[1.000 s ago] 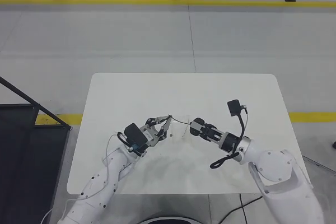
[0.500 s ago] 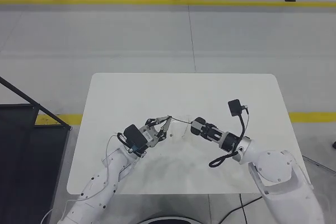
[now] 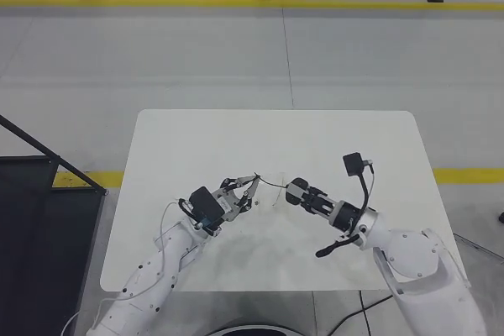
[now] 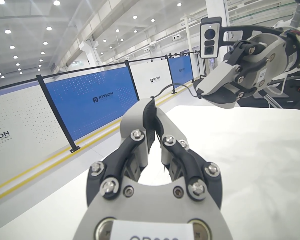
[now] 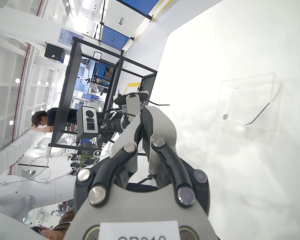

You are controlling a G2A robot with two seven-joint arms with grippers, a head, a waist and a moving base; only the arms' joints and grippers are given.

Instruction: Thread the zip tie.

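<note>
Zip tie (image 4: 175, 84) (thin, black) spans between left gripper (image 4: 152, 101) and right gripper (image 4: 199, 94), both pinching it.

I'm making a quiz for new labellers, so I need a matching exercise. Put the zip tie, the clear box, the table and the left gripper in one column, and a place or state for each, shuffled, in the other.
Things
1. zip tie
2. clear box
3. table
4. left gripper

Places or states
A. white, bearing the box
B. shut on one end of the tie
C. up in the air, its far end in the right gripper
D. see-through, resting on the table

Pairs: 1-C, 2-D, 3-A, 4-B
</note>
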